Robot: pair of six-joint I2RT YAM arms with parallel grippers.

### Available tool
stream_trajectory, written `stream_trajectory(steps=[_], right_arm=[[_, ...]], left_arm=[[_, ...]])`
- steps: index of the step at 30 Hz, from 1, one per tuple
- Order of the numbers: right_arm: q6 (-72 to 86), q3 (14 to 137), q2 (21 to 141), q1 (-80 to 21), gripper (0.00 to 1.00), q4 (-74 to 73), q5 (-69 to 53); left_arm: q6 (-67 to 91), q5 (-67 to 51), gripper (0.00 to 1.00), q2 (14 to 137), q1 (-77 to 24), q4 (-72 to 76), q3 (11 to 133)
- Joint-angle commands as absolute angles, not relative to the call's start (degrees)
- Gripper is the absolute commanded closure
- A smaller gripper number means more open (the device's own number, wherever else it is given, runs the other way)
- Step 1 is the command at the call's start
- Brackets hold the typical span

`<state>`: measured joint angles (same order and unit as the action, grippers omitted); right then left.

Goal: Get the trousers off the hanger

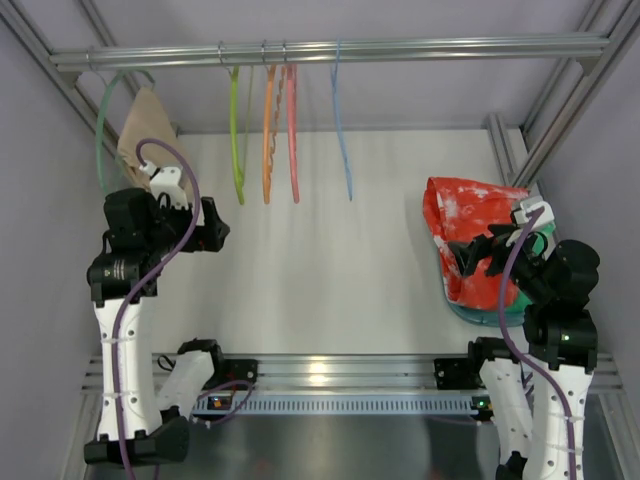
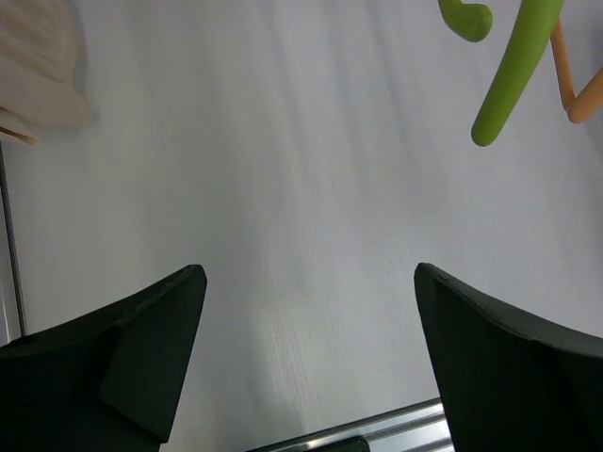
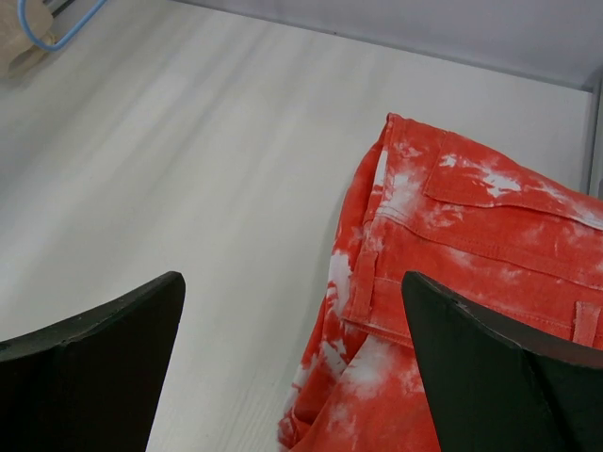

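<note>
The beige trousers (image 1: 143, 128) hang on the teal hanger (image 1: 102, 130) at the far left of the rail. A corner of the trousers (image 2: 38, 66) shows at the top left of the left wrist view. My left gripper (image 1: 215, 232) sits just below and right of them, apart from the fabric. It is open (image 2: 306, 273) with only bare table between its fingers. My right gripper (image 1: 465, 262) hovers at the right side, open (image 3: 292, 278), its right finger over the edge of the red cloth.
Lime (image 1: 236, 140), orange (image 1: 268, 130), pink (image 1: 292, 130) and blue (image 1: 342, 130) hangers hang bare along the rail (image 1: 400, 48). A red cloth with white blotches (image 1: 465, 220) lies folded at the right on teal fabric (image 1: 490, 315). Frame posts stand at both back corners.
</note>
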<state>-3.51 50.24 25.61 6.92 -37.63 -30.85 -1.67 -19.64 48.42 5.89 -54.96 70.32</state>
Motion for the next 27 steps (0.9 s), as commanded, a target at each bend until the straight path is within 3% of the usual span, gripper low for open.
stream_trajectory(steps=[1, 8, 15, 23, 27], right_arm=[[-4.2, 50.7, 25.9, 7.1, 0.01, -36.0, -31.8], [-3.8, 51.0, 27.7, 7.1, 0.01, -34.2, -32.7], [-3.3, 51.5, 30.5, 7.1, 0.01, -31.4, -34.3], [-2.8, 51.9, 32.6, 7.1, 0.01, -29.1, -35.2], [-2.7, 51.9, 33.6, 7.1, 0.0, -28.5, -35.5]], left_arm=[[-2.0, -19.5, 0.02, 48.9, 6.0, -54.0, 74.0], [-0.5, -17.0, 0.02, 54.5, 6.0, -51.7, 82.7], [6.3, -29.9, 0.03, 61.2, 6.0, -49.4, 94.0], [7.2, -19.0, 0.05, 67.8, 7.1, -48.4, 107.8], [7.0, -20.6, 0.07, 71.3, 9.7, -50.2, 112.8]])
